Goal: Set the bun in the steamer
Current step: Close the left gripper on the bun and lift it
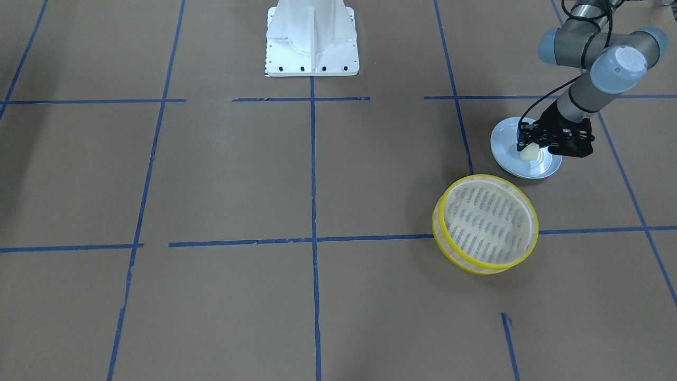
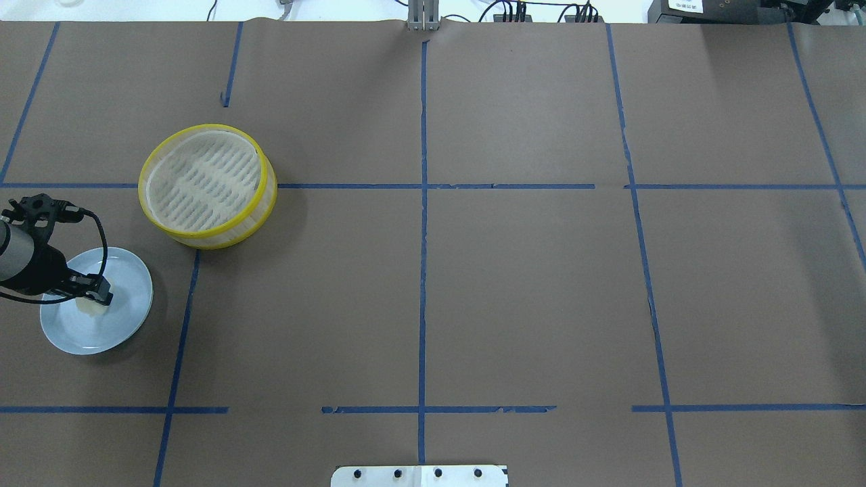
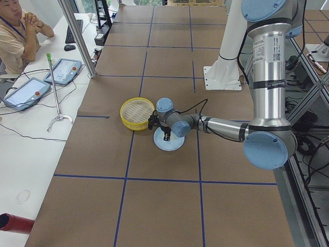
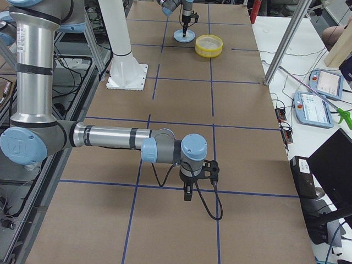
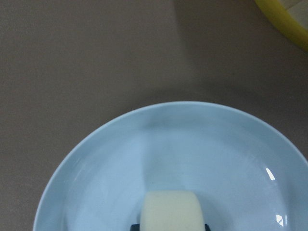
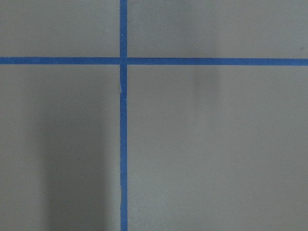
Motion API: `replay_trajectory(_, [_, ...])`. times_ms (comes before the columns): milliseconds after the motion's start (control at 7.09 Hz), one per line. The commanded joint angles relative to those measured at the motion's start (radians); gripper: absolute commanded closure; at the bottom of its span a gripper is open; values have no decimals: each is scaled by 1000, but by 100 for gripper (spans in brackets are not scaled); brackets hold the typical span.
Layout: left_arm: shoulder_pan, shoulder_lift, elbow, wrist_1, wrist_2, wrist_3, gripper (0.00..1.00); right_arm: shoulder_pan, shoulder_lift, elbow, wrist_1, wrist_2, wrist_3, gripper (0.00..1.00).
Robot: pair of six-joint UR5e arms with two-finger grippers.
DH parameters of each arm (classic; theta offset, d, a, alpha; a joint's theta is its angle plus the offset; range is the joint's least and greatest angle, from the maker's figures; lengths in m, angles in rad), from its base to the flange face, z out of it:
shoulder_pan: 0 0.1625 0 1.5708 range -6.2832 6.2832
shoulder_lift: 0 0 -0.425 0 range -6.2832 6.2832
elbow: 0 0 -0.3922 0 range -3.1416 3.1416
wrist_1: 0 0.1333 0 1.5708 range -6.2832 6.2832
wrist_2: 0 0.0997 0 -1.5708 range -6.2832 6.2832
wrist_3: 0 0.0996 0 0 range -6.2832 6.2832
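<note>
The cream-white bun (image 1: 529, 154) sits on a pale blue plate (image 1: 535, 168) at the table's left end. My left gripper (image 1: 529, 148) is down over the plate with its fingers closed against the bun's sides; the left wrist view shows the bun (image 5: 171, 212) between dark fingertips, low over the plate (image 5: 192, 139). The yellow-rimmed steamer (image 1: 484, 179) stands empty just beyond the plate, apart from it (image 2: 267, 196). My right gripper (image 4: 187, 195) hangs over bare table far from both; I cannot tell whether it is open or shut.
The table is brown paper with blue tape lines (image 2: 423, 203). The robot's white base (image 1: 312, 42) stands at mid-table edge. Operators' tablets (image 3: 64, 69) and a person (image 3: 18, 31) are beyond the far side.
</note>
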Motion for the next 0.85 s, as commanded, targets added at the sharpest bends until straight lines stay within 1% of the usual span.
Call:
replay_trajectory(0, [-17, 14, -97, 11, -4, -6, 62, 0, 0, 0, 0, 0, 0, 0])
replay_trajectory(141, [-58, 5, -145, 49, -6, -6, 62, 0, 0, 0, 0, 0, 0, 0])
replay_trajectory(282, [-101, -30, -162, 113, -12, -6, 62, 0, 0, 0, 0, 0, 0, 0])
replay_trajectory(423, [-112, -113, -162, 202, -12, -4, 62, 0, 0, 0, 0, 0, 0, 0])
replay_trajectory(564, [-111, -230, -141, 301, -10, -4, 62, 0, 0, 0, 0, 0, 0, 0])
replay_trajectory(705, [-110, -373, -46, 374, -7, -6, 62, 0, 0, 0, 0, 0, 0, 0])
